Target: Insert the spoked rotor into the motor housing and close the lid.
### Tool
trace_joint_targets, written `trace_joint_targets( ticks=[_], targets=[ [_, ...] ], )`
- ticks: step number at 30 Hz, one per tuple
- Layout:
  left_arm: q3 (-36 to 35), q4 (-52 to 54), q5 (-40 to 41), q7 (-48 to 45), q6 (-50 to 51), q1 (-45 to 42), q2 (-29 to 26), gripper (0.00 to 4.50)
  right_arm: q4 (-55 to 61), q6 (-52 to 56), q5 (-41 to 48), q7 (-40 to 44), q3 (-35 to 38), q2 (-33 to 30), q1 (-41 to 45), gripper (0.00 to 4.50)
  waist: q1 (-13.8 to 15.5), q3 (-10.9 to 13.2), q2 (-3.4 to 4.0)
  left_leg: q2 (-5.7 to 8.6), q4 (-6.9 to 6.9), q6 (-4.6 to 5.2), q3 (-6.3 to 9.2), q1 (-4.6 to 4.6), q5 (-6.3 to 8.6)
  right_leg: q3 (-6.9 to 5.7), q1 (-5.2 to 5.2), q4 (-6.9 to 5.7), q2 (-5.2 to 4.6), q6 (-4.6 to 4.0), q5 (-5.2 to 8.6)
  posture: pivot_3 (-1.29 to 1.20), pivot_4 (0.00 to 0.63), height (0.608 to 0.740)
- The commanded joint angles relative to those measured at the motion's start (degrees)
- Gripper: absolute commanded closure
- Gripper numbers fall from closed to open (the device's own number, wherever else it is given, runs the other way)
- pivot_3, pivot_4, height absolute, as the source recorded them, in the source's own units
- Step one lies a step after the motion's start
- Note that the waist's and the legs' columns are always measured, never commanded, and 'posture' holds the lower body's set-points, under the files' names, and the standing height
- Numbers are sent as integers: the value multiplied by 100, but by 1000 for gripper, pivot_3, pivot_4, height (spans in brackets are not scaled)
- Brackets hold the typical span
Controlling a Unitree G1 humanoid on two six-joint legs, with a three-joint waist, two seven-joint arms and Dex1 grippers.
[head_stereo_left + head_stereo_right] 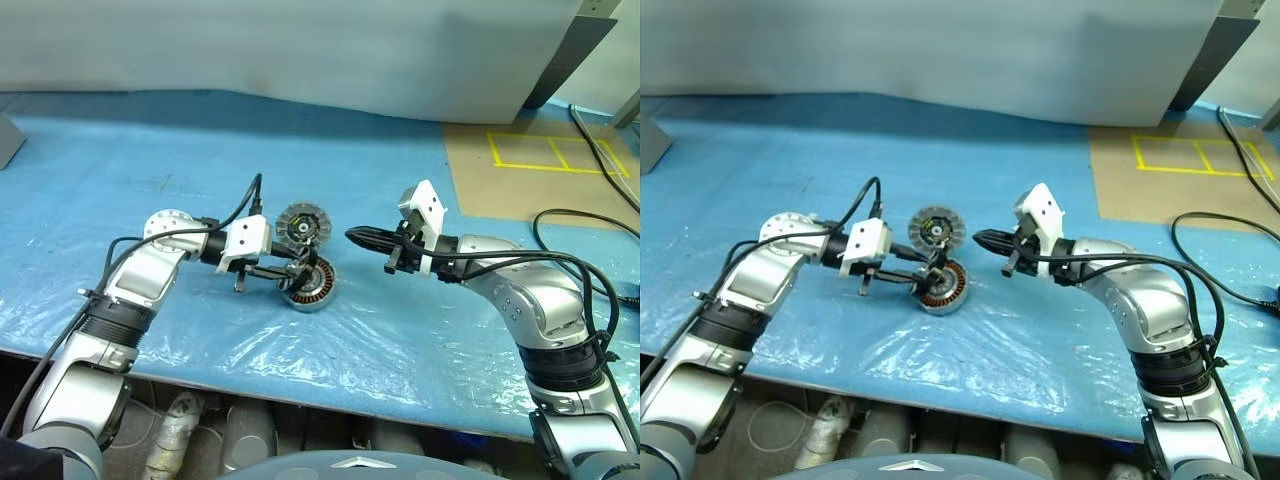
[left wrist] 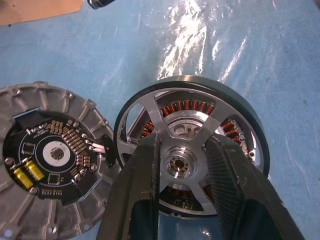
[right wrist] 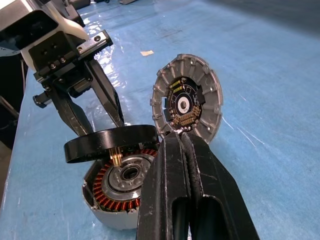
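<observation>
On the blue plastic-covered table (image 1: 420, 330) there are 3 motor parts and 2 grippers. 1 motor housing (image 3: 117, 192), a round silver puck with a ring of copper-coloured windings around a grey centre, sits at the middle of the table. 1 spoked rotor (image 2: 192, 150), black-rimmed with silver spokes, is tilted over the housing, its high edge clear of the windings. 1 lid (image 1: 302, 225), a ribbed silver disc carrying a black circuit board, stands on edge touching the housing at its 12 o'clock. The left gripper (image 3: 95, 107) is letting go of the rotor, its fingers (image 2: 137, 192) straddling the hub. The right gripper (image 1: 352, 236), at the housing's 2 o'clock, is closed on nothing.
</observation>
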State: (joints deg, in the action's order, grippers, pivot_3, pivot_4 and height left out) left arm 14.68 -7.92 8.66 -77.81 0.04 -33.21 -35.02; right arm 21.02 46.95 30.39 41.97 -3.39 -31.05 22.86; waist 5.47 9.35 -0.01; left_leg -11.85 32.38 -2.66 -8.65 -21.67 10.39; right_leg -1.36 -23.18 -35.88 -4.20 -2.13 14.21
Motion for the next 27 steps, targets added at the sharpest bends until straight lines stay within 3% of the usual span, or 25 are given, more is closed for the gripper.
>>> trace_joint_targets(
  ticks=[1,5,10,17,27],
  targets=[
    [145,24,-77,-182,-128,-54,-69,2692,199,-43,88,-64,93,25,-35,4500,1,0,0,0,0,0,0,0,0,0,0,0,0,0,0,0,150,740],
    [120,-34,-298,134,-289,-159,14,1518,175,-58,82,-108,72,43,-45,4500,-4,0,0,0,-2,0,0,0,0,0,-1,1,1,0,0,0,150,740],
    [-215,-78,37,339,-81,-386,166,1518,161,-70,75,-125,38,73,-82,4500,2,0,0,1,0,0,1,-3,0,-1,-1,1,0,0,0,0,150,740],
    [-700,42,466,434,409,-378,-73,1518,226,-10,225,46,-24,113,-39,4500,-11,0,1,0,-3,0,1,-1,0,-1,-2,0,1,0,0,0,150,740],
    [-1345,-172,856,1201,1428,69,-22,1518,-1302,-561,-506,478,-1330,744,575,4500,-80,1,0,2,6,0,4,-12,0,-5,-2,3,-2,-3,1,0,150,740]
  ],
)
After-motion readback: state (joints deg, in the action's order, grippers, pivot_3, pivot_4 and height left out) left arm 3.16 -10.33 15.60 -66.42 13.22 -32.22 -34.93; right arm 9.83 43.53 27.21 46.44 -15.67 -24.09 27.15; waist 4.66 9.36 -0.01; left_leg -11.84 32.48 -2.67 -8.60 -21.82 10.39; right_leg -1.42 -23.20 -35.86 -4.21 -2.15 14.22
